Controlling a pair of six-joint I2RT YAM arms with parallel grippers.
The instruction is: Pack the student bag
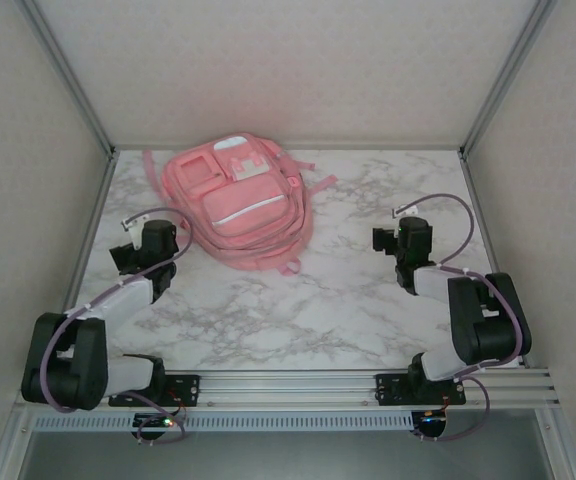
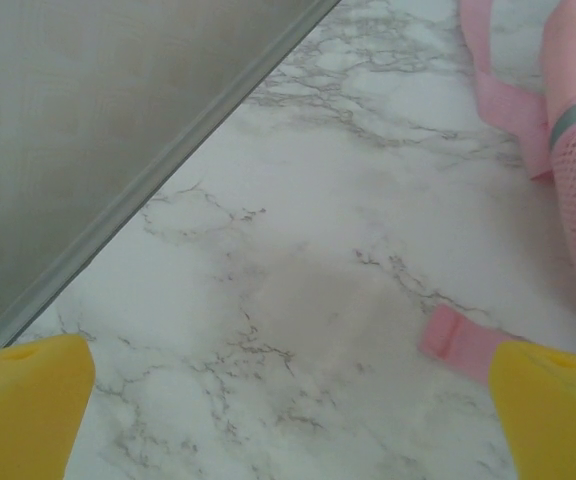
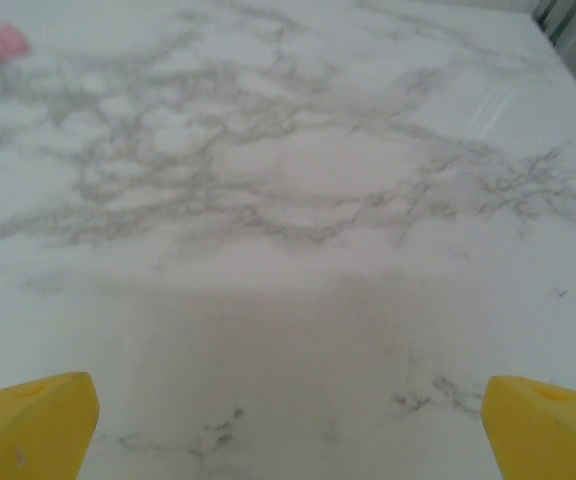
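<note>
Left tool (image 2: 288,405): yellow fingers spread wide, empty, low over the marble counter (image 1: 348,300). Right tool (image 3: 288,410): likewise wide, empty, over bare counter. Student bag (image 1: 238,200): pink, lying flat at the counter's far side, front pockets up, just beside the left tool, well apart from the right tool. Strap end (image 2: 456,342): lies by the left tool's right finger.

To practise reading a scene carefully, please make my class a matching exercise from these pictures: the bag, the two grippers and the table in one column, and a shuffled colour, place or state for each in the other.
Column A
1. student bag
2. left gripper
3. right gripper
4. table

Column B
a. white and grey marble pattern
b. open, pink strap end close by
c. pink, lying on the table's far half
d. open, bare marble all around

Pairs: 1-c, 2-b, 3-d, 4-a
</note>
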